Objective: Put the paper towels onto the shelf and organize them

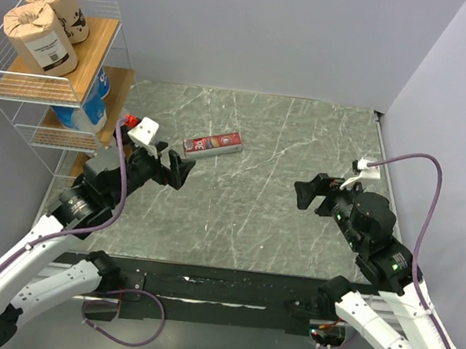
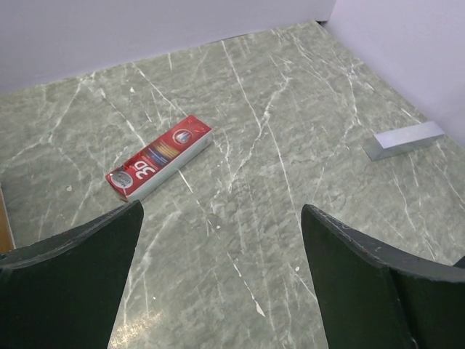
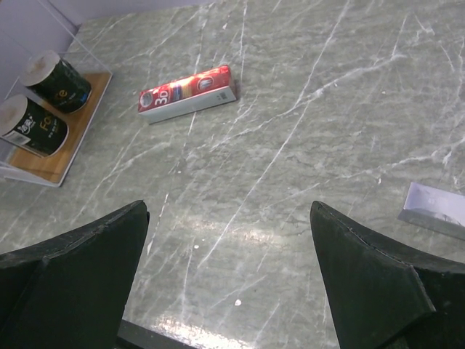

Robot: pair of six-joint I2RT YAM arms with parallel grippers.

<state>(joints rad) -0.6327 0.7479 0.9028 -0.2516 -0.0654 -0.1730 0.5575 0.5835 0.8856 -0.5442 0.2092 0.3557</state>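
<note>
Since every paper towel we can find already sits on the shelf, the main risk now, as we judge it, is disturbing them. The left arm lies close beside the wire rack and its purple cable loops near the lower tiers. A careless swing could snag the wire, shake the rack and tip the two brown rolls standing on the top board. A second slip would be taking the red box on the tabletop for a towel.

Both hands are released and grasp nothing. The left hand hovers over the tabletop just right of the shelf, and the right hand is well apart from it. The blue-and-white rolls are on the middle tier, up and left of the left hand. The dark rolls sit on the lowest board, near that hand.
</note>
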